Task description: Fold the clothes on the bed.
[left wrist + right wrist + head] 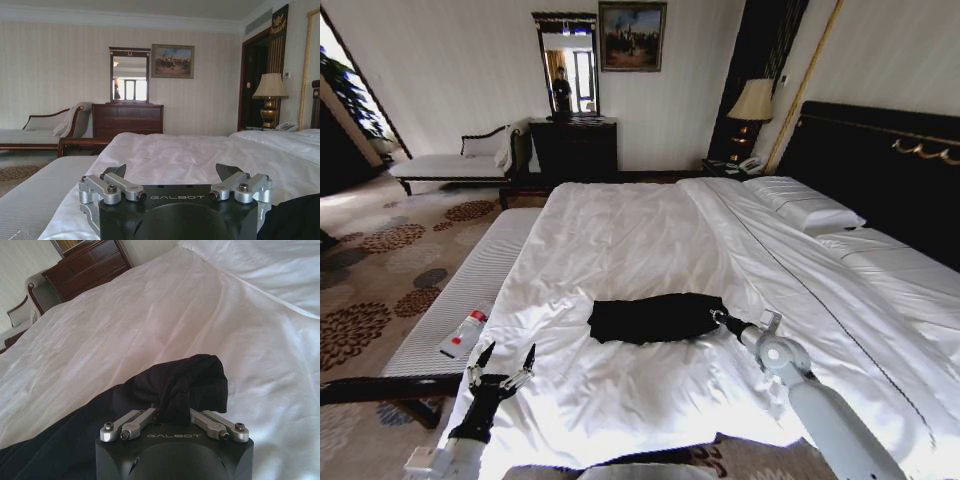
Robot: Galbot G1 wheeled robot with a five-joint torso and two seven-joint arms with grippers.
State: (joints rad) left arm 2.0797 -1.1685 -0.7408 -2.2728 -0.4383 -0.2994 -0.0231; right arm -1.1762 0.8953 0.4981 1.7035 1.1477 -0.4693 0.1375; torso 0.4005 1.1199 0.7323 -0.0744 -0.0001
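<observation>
In the head view, the black T-shirt [655, 317] lies bunched in the lower middle of the frame on the white bed [620, 230]; my right tool [719, 318] pinches its edge, while my left tool [501, 372] hangs released at lower left. The left wrist view shows a dresser [127, 119] and lamp [270, 97] beyond. In the right wrist view the fabric [187, 382] is clamped; folding looks partway, unfinished.
</observation>
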